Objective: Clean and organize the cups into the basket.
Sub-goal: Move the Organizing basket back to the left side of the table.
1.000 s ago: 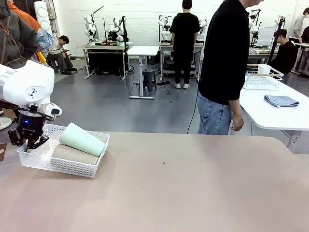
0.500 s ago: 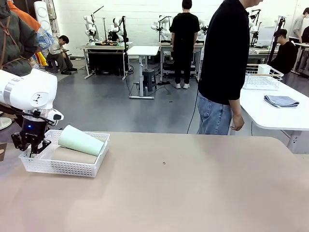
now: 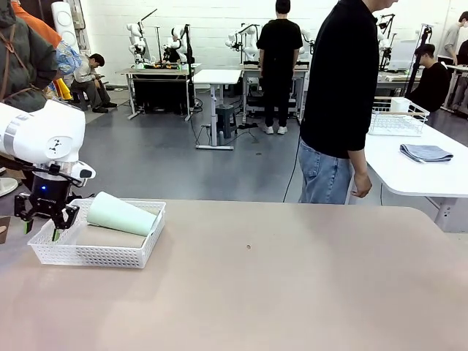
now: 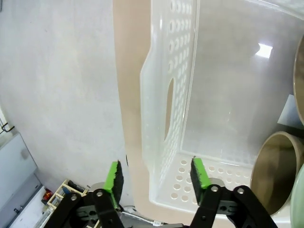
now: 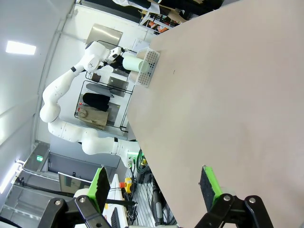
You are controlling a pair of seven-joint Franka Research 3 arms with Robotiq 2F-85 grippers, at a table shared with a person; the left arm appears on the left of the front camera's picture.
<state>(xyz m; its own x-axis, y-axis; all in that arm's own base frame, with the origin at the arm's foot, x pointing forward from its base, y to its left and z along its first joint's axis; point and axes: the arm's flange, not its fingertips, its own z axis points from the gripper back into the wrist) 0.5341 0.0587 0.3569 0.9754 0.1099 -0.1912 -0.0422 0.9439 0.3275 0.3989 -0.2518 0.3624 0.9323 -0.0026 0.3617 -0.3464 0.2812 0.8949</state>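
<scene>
Basket (image 3: 95,252) at my left end of the table (image 3: 292,292).
A cup (image 3: 121,214) lies inside it atop another (image 3: 99,236); my left gripper (image 3: 41,226) hangs over its left edge.

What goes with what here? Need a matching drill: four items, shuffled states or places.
Items:
1. mint cup
2. left end effector
3. right end effector
4. basket

States or places:
A. open, above bare tabletop, away from the cups
B. lying on its side on top of a taupe cup
C. sitting at the table's left end, cups inside
D. open, at the basket's left end wall, gripping nothing

Pairs: 1-B, 2-D, 3-A, 4-C
</scene>
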